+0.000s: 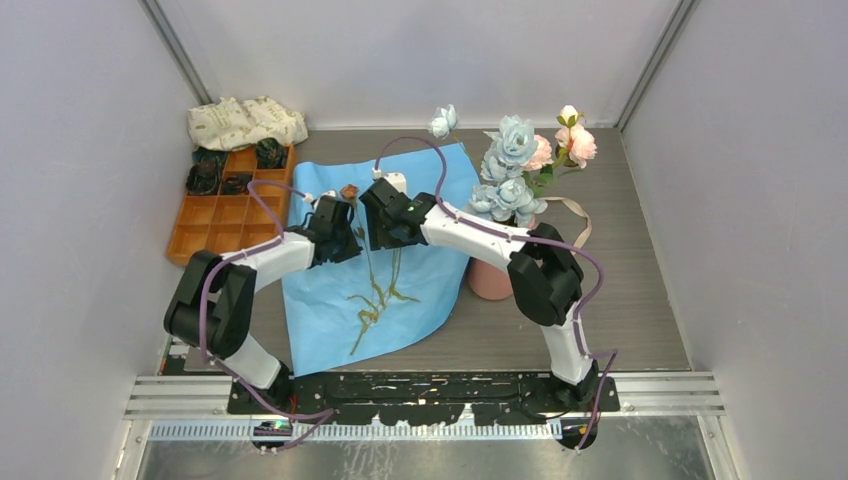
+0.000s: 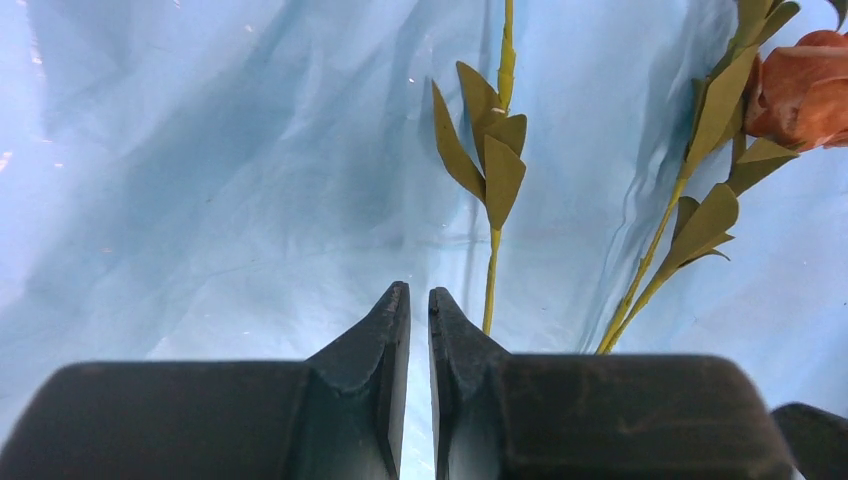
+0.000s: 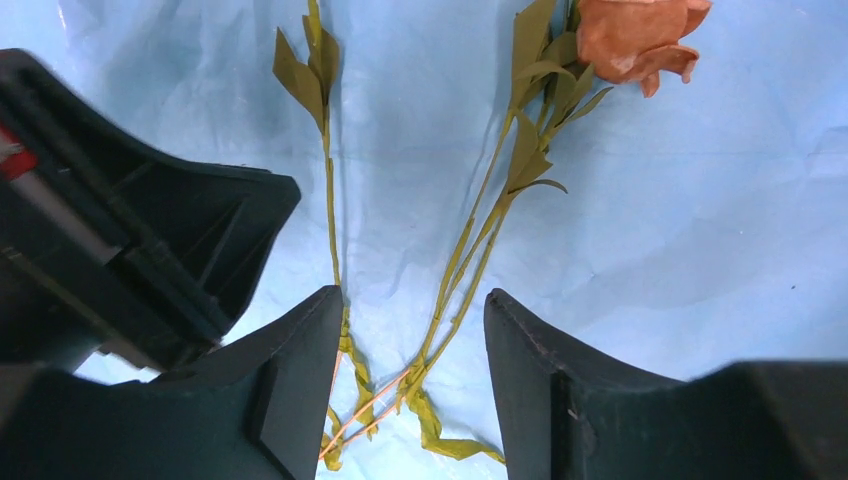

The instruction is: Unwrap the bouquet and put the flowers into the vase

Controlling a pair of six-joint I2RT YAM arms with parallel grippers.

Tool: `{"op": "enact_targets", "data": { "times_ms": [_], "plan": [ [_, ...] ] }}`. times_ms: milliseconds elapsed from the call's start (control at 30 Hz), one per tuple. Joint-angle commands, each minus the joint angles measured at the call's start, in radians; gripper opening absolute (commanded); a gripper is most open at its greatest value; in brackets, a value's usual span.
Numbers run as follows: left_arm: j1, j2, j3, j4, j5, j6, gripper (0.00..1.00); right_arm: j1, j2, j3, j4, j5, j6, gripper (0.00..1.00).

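Right gripper [image 3: 414,345] released, straddling thin green flower stems [image 3: 468,262] on crinkled light blue paper [image 3: 700,250]; left gripper [image 2: 419,293] nearly clenched, seemingly empty.

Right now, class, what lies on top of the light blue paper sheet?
Leafy green stems and one orange-brown rose lie on the paper. From above, the left end effector and right end effector hide part of the sheet.

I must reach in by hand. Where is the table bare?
Bare: table right of the vase and ribbon, to the wall. Crowded: left gripper and right gripper over the stems on the blue paper; orange tray, cloth at left rear.
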Motion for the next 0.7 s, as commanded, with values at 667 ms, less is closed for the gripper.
{"op": "enact_targets", "data": {
  "times_ms": [667],
  "plan": [
    [-0.002, 0.122, 0.165, -0.023, -0.095, 0.067, 0.14, -0.036, 0.069, -0.12, 0.158, -0.051, 0.13, 0.65]
  ]
}}
